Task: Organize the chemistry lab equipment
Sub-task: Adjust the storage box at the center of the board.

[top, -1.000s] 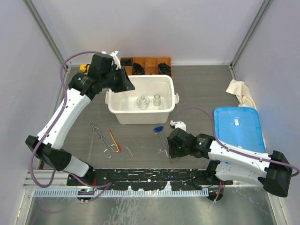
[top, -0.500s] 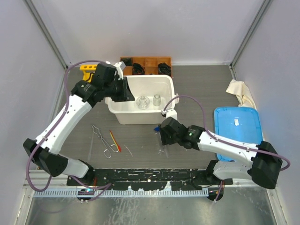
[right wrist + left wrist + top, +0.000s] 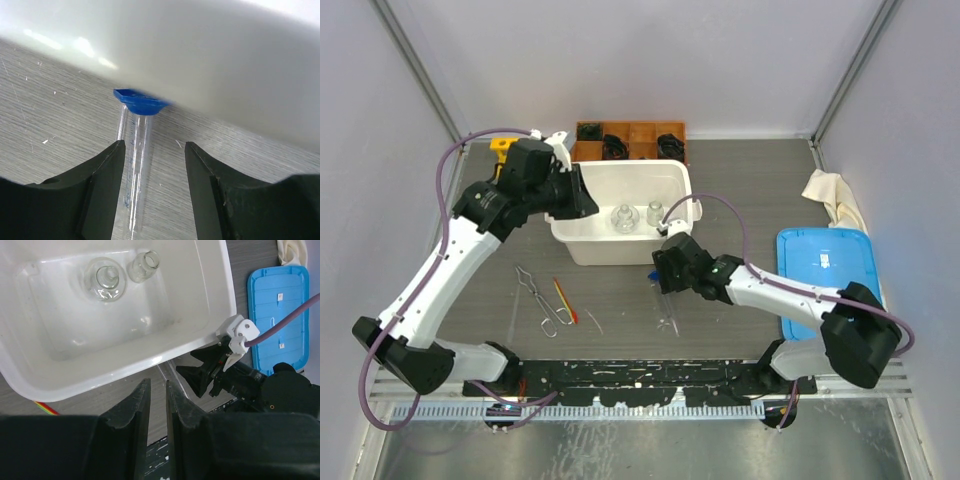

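Clear slim blue-capped tube (image 3: 134,165) inside wide-spread right pincer (image 3: 154,145), ungripped; left pincer (image 3: 158,385) barely ajar, empty.

- The top camera hangs above and behind my bases, looking down over the whole table (image 3: 750,180).
- My left wrist camera looks from fairly high, past its fingers (image 3: 135,410), into the white tub (image 3: 212,295).
- My right wrist camera sits low and close, facing the tub's outer wall and a test tube (image 3: 132,150).
- All three share that near wall.
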Tool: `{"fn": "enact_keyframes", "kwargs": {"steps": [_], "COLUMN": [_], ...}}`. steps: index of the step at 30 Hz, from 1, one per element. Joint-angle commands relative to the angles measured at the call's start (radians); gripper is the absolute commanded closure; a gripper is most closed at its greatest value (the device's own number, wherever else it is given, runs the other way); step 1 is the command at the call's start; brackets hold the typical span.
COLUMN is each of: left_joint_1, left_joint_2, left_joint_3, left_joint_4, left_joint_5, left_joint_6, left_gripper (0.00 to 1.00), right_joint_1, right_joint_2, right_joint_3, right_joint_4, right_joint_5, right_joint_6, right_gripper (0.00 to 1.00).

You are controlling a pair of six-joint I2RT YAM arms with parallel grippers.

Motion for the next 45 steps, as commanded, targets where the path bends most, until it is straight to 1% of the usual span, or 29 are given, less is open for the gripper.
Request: {"fn": "enact_keyframes", "kwargs": {"steps": [1,11,17,21,26,32,35,39,42,45], "left_joint_1": [-0.003,-0.003,-0.004,-0.004,-0.003,-0.004,-0.003,-0.003,-0.003,-0.003], "left_joint_2": [-0.027,-0.034,-0.026,-0.006,0.01,0.021,0.025,0.034,0.028,0.023], "left_joint_3": [-0.009,-0.017,-0.003,0.014,0.02,0.019,0.016,0.03,0.033,0.018], "left_joint_4": [0.055,0.058,0.061,0.051,0.056,0.062,0.074,0.084,0.093,0.105], "left_joint_5": [-0.023,-0.053,-0.06,-0.063,-0.063,-0.063,-0.055,-0.017,-0.013,-0.017], "left_joint_6": [0.019,0.019,0.029,0.042,0.046,0.047,0.049,0.054,0.059,0.065], "left_gripper": [0.8,0.79,0.78,0.78,0.77,0.77,0.77,0.77,0.77,0.77], "right_joint_1": [-0.001,-0.014,-0.023,-0.024,-0.024,-0.024,-0.024,-0.022,-0.011,-0.011], "right_joint_2": [0.06,0.179,0.215,0.215,0.166,0.06,-0.012,-0.077,-0.141,-0.154], "right_joint_3": [0.089,0.185,0.205,0.212,0.197,0.173,0.127,0.067,0.022,0.011], "right_joint_4": [0.097,0.079,0.077,0.07,0.041,-0.081,-0.115,-0.139,-0.136,-0.134], "right_joint_5": [-0.077,-0.083,-0.083,-0.11,-0.099,-0.025,-0.026,-0.076,-0.094,-0.095], "right_joint_6": [-0.07,-0.135,-0.156,-0.153,-0.133,-0.105,-0.076,-0.02,0.017,0.021], "right_gripper": [0.43,0.43,0.43,0.44,0.44,0.46,0.46,0.48,0.48,0.47]}}
